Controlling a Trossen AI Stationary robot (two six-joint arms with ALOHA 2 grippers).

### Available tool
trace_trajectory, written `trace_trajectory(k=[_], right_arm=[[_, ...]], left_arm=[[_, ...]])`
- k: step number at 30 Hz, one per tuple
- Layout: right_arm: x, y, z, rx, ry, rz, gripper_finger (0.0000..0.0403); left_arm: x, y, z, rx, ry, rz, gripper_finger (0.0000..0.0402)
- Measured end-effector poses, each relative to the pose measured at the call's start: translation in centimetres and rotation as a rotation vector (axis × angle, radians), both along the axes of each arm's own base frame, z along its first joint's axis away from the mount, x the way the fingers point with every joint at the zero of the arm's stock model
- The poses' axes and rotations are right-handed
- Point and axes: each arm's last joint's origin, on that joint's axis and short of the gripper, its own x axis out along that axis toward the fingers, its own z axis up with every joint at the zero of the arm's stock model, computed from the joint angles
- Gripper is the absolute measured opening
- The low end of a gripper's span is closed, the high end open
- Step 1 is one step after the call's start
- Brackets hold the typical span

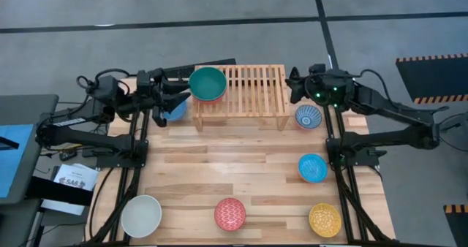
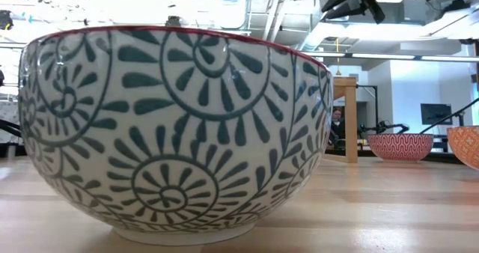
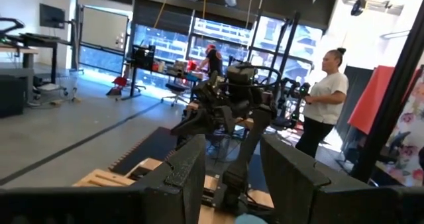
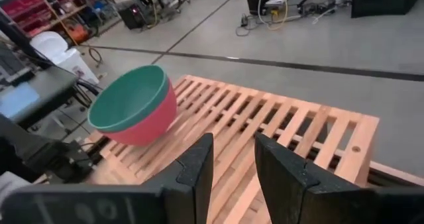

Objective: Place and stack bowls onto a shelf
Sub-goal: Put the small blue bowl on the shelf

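Left hand hovers part-open and empty at the slatted light-wood shelf's nine o'clock end, above a plain blue bowl. Right hand, also part-open and empty, sits at the shelf's three o'clock end. A teal bowl rests nested in a red bowl on the shelf. Other bowls dot the plank worktop. Beyond lies grey floor; a person stands in the workshop.
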Motion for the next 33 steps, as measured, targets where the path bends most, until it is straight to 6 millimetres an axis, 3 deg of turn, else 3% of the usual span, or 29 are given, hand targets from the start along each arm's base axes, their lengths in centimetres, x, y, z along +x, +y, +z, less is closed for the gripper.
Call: trace_trajectory(k=[18,22,29,33], right_arm=[[-0.2,0.1,-0.4,0.109,-0.044,-0.041,0.0138],[-1.5,-0.3,-2.4,0.267,0.099,-0.186,0.0138],[-6.4,0.0,-6.0,0.556,0.426,-0.59,0.0138],[-6.7,0.1,-8.4,0.651,0.441,-0.688,0.0138]], left_arm=[[0.0,0.0,0.0,0.01,0.002,0.003,0.0128],[0.0,0.0,0.0,0.009,0.005,0.003,0.0128],[0.0,0.0,0.0,-0.015,0.0,-0.004,0.0128],[0.0,0.0,0.0,-0.017,-0.001,-0.005,0.0128]])
